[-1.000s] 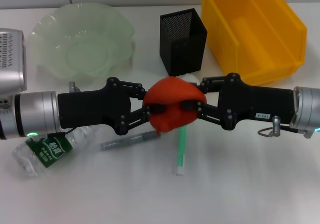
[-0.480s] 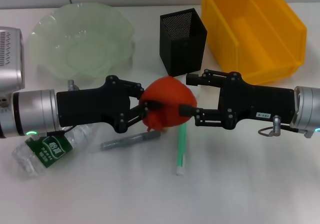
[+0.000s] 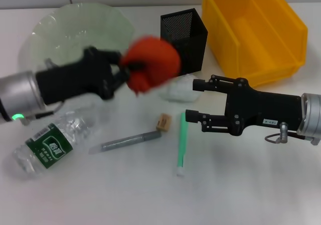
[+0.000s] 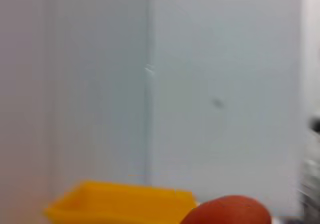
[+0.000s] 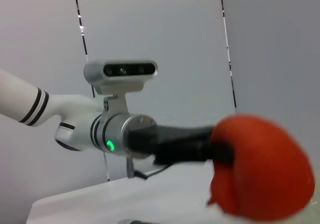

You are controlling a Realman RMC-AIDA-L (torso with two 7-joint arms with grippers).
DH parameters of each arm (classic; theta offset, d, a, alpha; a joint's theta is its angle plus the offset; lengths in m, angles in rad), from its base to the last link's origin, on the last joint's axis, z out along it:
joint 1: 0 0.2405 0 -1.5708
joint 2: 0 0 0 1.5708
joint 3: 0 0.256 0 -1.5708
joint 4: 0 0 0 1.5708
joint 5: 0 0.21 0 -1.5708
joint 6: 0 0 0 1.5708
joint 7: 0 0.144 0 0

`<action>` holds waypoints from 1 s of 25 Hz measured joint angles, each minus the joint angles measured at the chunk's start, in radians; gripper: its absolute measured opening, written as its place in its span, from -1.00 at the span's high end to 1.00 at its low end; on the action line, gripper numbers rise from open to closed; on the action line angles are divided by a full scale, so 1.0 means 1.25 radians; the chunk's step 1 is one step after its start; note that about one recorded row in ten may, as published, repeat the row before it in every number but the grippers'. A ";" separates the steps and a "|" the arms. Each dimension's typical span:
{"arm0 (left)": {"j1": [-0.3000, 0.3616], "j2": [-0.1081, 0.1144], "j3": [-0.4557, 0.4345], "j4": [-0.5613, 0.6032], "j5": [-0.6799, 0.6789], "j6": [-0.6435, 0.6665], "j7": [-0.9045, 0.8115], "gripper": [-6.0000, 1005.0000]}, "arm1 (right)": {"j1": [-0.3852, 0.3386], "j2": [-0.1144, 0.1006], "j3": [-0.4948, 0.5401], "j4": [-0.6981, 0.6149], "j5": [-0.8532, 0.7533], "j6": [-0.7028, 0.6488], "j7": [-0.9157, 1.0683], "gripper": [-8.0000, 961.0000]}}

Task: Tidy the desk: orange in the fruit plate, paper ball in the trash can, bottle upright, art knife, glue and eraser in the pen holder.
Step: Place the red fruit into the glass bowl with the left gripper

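Nearest on the white surface point(image 3: 100, 195) lies the small clear plastic bottle with a green label point(image 3: 47, 146), on its side below the left arm, with the slim grey metallic art knife point(image 3: 125, 142) beside it, the slim light green glue stick with its whitish tip point(image 3: 181, 144) lying just under the right fingers, and the tiny tan eraser block point(image 3: 163, 122) between the knife's end and the glue. The right gripper point(image 3: 192, 100) hangs well above the surface, its black fingers point(image 3: 203, 84) spread well apart and holding nothing; the white crumpled paper ball point(image 3: 176, 90) sits just beyond their tips. The left gripper point(image 3: 126, 70) is raised above the surface, its fingers closed on the red-orange round orange point(image 3: 153, 62), which hangs in the air in front of the black metal mesh pen holder point(image 3: 184, 37) and at the edge of the wide pale green translucent glass fruit plate with a wavy rim point(image 3: 65, 34). That plate lies behind the left fingers. Farthest off, beyond the right fingers, stands the large bright yellow rectangular plastic trash can point(image 3: 261, 29), next to the pen holder.
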 joint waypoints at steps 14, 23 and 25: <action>-0.012 -0.007 -0.075 -0.084 -0.284 -0.331 0.050 0.86 | -0.014 0.001 0.000 0.003 0.001 -0.008 -0.003 -0.58; -0.026 -0.009 -0.076 -0.109 -0.338 -0.426 0.070 0.85 | -0.018 0.000 0.000 0.000 0.003 -0.009 -0.003 -0.58; -0.026 -0.009 -0.076 -0.109 -0.338 -0.426 0.070 0.84 | -0.018 0.000 0.000 0.000 0.003 -0.009 -0.003 -0.58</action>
